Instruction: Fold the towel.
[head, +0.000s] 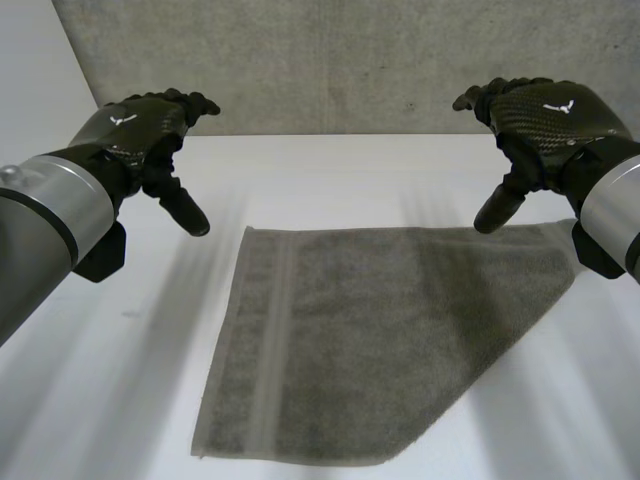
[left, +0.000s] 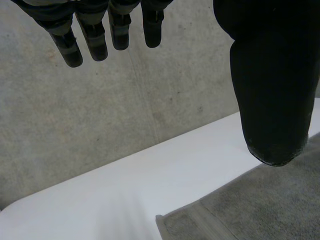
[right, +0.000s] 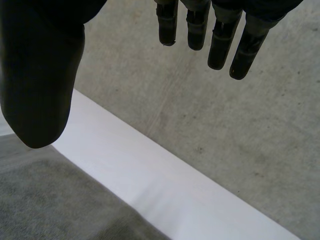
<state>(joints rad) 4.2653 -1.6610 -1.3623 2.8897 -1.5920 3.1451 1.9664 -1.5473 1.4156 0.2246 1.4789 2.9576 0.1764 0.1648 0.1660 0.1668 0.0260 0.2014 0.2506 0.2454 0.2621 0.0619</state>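
Grey towel (head: 380, 340) lies flat on the white bench (head: 330, 170). Left hand (head: 145, 135) hovers near its far left corner and right hand (head: 545, 115) near the far right one, both with fingers (left: 95, 40) loosely extended, thumbs apart, holding nothing. Concrete wall (head: 330, 60) stands behind.

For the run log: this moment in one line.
towel: flat on table | left hand: open, hovering, off towel | right hand: open, hovering, off towel
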